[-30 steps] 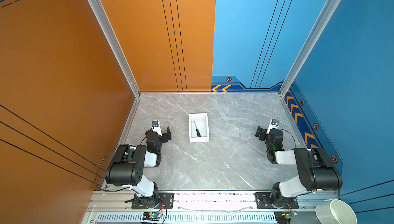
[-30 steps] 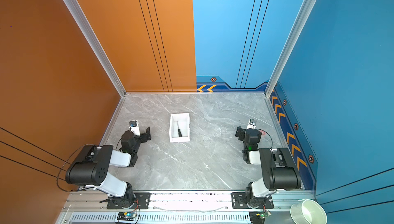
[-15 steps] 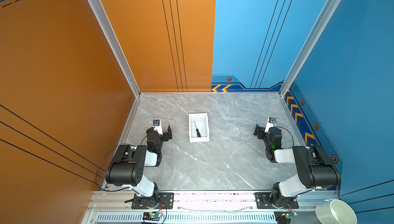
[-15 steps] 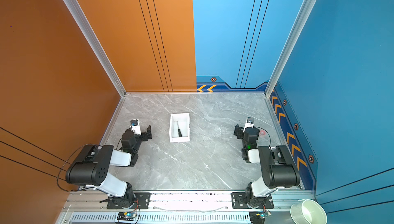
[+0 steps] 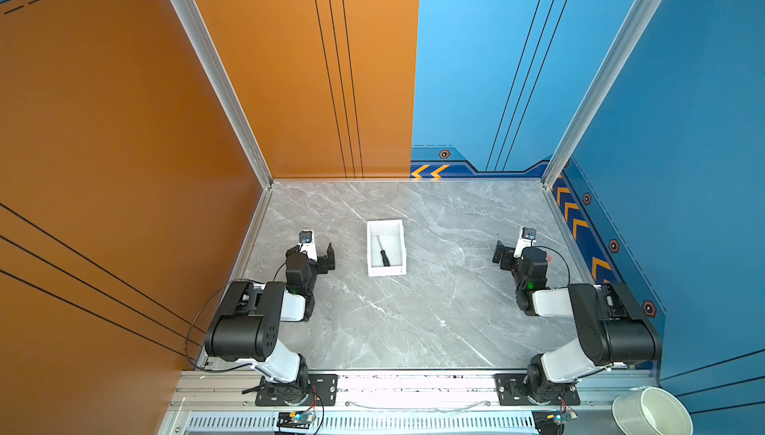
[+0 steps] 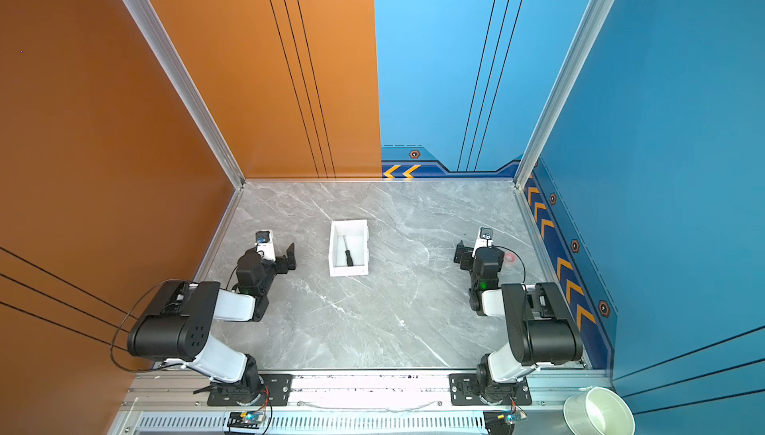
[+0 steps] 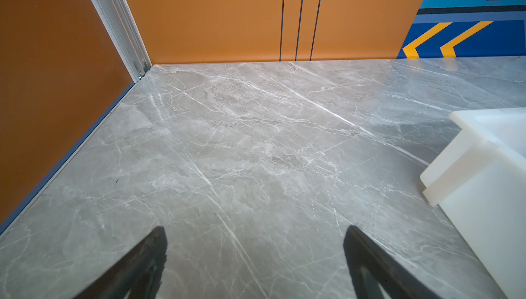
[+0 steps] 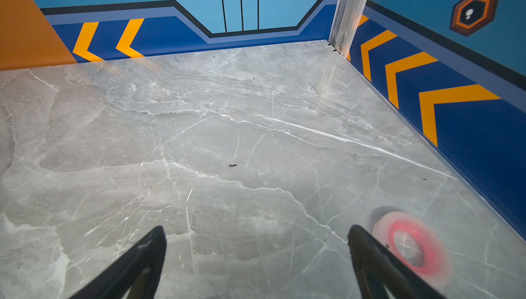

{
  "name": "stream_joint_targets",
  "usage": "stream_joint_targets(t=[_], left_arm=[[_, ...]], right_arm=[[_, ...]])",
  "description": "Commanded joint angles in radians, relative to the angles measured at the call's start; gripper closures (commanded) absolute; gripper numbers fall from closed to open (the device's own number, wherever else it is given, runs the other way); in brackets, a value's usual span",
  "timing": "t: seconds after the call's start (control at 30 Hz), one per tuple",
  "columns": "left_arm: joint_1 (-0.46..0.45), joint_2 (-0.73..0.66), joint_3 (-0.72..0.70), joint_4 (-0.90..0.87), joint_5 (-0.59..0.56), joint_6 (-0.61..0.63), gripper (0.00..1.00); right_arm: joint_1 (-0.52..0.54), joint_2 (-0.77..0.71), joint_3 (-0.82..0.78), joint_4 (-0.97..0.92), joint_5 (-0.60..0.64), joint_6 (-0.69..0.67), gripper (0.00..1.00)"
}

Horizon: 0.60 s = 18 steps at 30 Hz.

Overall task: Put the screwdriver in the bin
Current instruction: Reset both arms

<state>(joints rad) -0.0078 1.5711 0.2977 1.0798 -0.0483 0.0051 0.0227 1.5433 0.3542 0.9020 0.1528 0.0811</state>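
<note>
The small black-handled screwdriver with a thin grey metal shaft (image 5: 383,251) (image 6: 347,251) lies flat inside the white rectangular open-top plastic bin (image 5: 387,272) (image 6: 348,271). Its handle is toward 6 o'clock and its tip toward 11. The bin sits on the grey marble table (image 5: 414,321), just toward 11 o'clock of the centre.

The left gripper (image 7: 255,230) hovers near the bin at its 9 o'clock, fingers (image 7: 153,246) spread apart over bare table. The right gripper (image 8: 256,230) is well apart from the bin at its 3 o'clock, fingers (image 8: 367,249) spread wide and holding nothing. A blurred pink-red ring (image 8: 404,225) (image 6: 510,257) lies just beside one right finger.
</note>
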Motion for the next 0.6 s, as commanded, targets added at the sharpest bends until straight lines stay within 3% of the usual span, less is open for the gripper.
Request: stream_joint_targets(t=[0.0,0.57], left_arm=[[0.001,-0.003,0.014,-0.014,0.024,0.019,0.02],[-0.006,-0.003,0.026,-0.039,0.066,0.043,0.02]], right_arm=[[0.006,0.003,0.014,0.015,-0.007,-0.011,0.00],[0.013,0.003,0.017,0.011,0.001,-0.020,0.00]])
